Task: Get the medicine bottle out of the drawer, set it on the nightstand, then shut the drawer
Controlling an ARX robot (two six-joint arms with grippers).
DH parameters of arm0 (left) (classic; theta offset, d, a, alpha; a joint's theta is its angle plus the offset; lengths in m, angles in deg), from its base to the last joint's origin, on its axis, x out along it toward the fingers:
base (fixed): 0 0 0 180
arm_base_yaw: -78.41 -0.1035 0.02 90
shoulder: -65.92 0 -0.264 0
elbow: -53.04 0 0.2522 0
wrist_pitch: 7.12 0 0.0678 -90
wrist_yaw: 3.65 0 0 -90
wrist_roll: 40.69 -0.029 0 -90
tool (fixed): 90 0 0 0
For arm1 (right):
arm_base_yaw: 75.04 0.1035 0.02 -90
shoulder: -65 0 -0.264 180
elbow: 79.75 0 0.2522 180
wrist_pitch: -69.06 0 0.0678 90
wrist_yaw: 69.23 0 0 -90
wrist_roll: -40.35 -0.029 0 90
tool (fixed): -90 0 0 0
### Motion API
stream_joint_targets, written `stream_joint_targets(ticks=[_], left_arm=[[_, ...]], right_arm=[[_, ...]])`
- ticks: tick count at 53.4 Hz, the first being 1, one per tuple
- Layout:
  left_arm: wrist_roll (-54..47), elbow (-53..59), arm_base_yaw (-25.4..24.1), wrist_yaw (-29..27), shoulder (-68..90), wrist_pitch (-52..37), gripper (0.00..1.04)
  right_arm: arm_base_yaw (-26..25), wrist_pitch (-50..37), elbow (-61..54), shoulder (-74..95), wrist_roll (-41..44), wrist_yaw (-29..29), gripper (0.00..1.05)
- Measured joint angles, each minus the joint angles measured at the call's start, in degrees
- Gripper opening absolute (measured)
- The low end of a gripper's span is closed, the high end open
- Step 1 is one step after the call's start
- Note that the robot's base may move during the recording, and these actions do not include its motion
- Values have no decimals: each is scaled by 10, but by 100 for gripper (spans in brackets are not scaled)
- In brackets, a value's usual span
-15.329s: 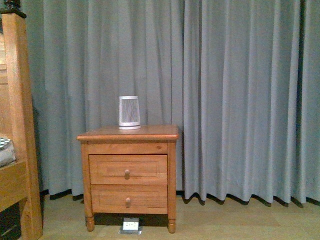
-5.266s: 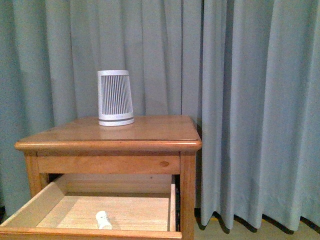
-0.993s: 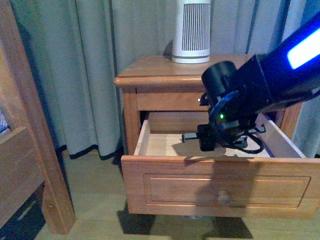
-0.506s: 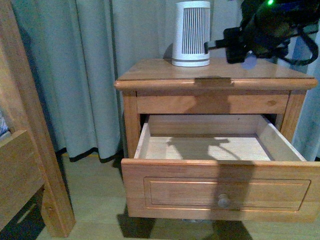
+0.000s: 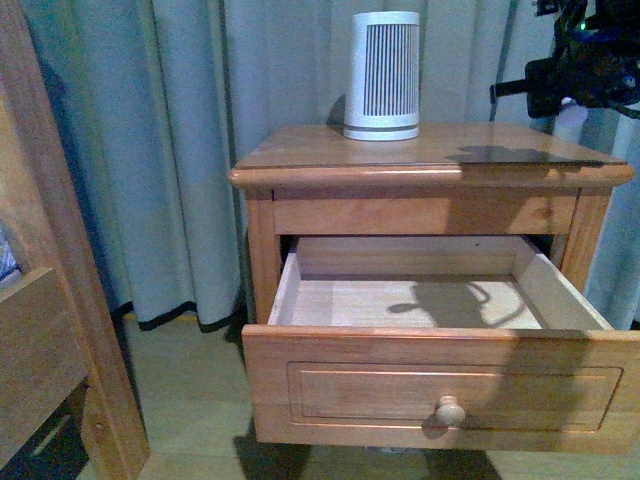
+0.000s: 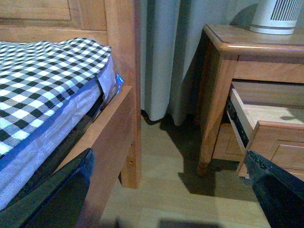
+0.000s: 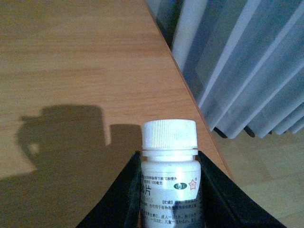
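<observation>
The medicine bottle (image 7: 169,164), white with a ribbed cap and a printed label, is upright between the black fingers (image 7: 118,197) of my right gripper (image 7: 169,156), which is shut on it. In the front view this gripper (image 5: 556,92) hovers above the right end of the nightstand (image 5: 430,152), the bottle (image 5: 571,112) showing pale under it. Its shadow falls on the nightstand top (image 7: 71,71). The drawer (image 5: 450,390) stands pulled out, with nothing visible on its pale interior floor. My left gripper (image 6: 173,190) is open, held back in front of the gap between bed and nightstand (image 6: 223,52).
A white ribbed device (image 5: 382,75) stands at the back of the nightstand top. Grey curtains (image 5: 180,150) hang behind. The wooden bed frame (image 6: 121,71) with a checked mattress (image 6: 42,80) is on the left. The top's edge (image 7: 190,95) runs close to the bottle.
My right gripper lifted the bottle out of the drawer to above the nightstand top, then moved further right. The drawer stays open.
</observation>
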Motion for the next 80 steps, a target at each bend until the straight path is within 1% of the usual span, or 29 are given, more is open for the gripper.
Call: stream_joint_targets(ticks=[11,14,28,31,34,36,39,42,45,50,51,56,64,68,72,75,78,80], left_arm=[[0,0,0,0,0,0,98],[0,0,0,0,0,0,98],[0,0,0,0,0,0,98],[0,0,0,0,0,0,98],[0,0,0,0,0,0,98],[0,0,0,0,0,0,98],[0,0,0,0,0,0,98],[0,0,0,0,0,0,98],[0,0,0,0,0,0,98],[0,0,0,0,0,0,98],[0,0,0,0,0,0,98],[0,0,0,0,0,0,98],[0,0,0,0,0,0,98],[0,0,0,0,0,0,98],[0,0,0,0,0,0,98],[0,0,0,0,0,0,98],[0,0,0,0,0,0,98],[0,0,0,0,0,0,98]], right_arm=[[1,8,45,45,-9,-7,31],[2,5,47,48,-10,-5,42],[4,-26,41,46,-10,9,81],[5,-41,27,37,-9,10,89],[7,-76,-3,17,-1,16,98],[7,-101,-25,1,7,17,99],[8,-144,-67,-34,14,25,97],[8,-171,-113,-80,16,29,98],[9,-211,-179,-145,22,29,98],[7,-250,-294,-255,15,30,98],[6,-255,-307,-267,14,30,98],[0,-272,-451,-382,-12,44,98],[1,-292,-661,-514,-40,55,98],[17,-309,-769,-574,-47,51,98],[40,-318,-850,-606,-56,45,98],[58,-330,-897,-607,-62,45,98],[78,-351,-940,-593,-63,34,98],[95,-390,-972,-574,-57,17,98]])
